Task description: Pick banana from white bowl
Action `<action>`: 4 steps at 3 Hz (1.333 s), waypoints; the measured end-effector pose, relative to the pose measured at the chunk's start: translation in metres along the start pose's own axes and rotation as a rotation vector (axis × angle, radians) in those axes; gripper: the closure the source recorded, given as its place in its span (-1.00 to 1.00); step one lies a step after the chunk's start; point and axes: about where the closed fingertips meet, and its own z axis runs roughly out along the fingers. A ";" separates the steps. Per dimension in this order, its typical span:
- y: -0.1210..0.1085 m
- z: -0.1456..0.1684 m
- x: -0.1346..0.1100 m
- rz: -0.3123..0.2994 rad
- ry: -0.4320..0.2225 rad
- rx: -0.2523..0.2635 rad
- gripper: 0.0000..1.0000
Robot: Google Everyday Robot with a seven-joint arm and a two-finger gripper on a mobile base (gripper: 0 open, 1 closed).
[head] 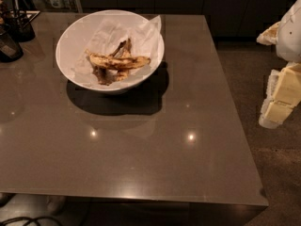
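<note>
Banana (118, 61) lies across the middle of the white bowl (70, 46) on crumpled paper (146, 32), at the back of the table (141, 164); it looks overripe, so probably light, soft and easy to squash, best held gently around the thicker middle. The gripper (282, 94) hangs at the right edge, beyond the table and well apart from the bowl; it is open.

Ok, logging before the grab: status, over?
Gripper at frame's right edge, off the table. Banana lying in white bowl on paper lining. Dark containers far left, not in the way.
</note>
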 end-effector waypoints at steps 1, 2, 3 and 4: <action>-0.005 -0.002 -0.005 -0.006 -0.003 0.002 -1.00; -0.019 0.006 -0.021 -0.050 0.016 -0.031 -1.00; -0.033 0.025 -0.044 -0.122 0.048 -0.070 -1.00; -0.036 0.026 -0.048 -0.123 0.036 -0.053 -1.00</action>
